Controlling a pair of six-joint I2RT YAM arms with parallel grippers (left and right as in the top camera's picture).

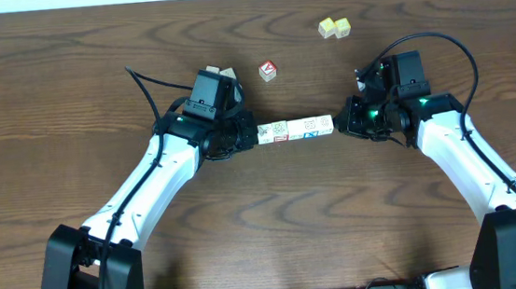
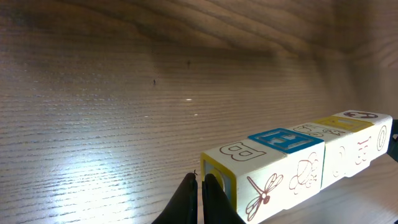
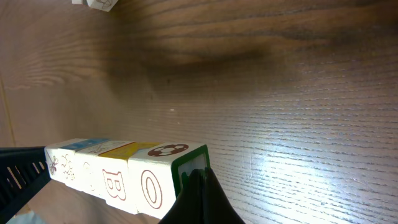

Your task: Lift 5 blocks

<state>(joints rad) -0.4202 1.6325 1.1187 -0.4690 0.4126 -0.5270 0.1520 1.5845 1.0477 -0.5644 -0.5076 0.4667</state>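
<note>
Several printed blocks [image 1: 294, 128] form one straight row, squeezed end to end between my two grippers. The left gripper [image 1: 252, 135] is shut, its tips [image 2: 200, 182] pressing the yellow-framed end face [image 2: 219, 177]. A blue-topped block [image 2: 285, 138] sits second from that end. The right gripper [image 1: 338, 121] is shut too, its tips [image 3: 200, 175] pushing on the green-framed end face [image 3: 191, 163] of the football-topped block [image 3: 168, 150]. In both wrist views the row [image 3: 112, 171] appears raised off the wood, with a soft shadow further back on the table.
A cube with a red mark [image 1: 267, 70] lies behind the row. White cubes [image 1: 227, 74] sit by the left wrist. A pale yellow-green pair [image 1: 334, 28] lies at the back right. Cables arc over both arms.
</note>
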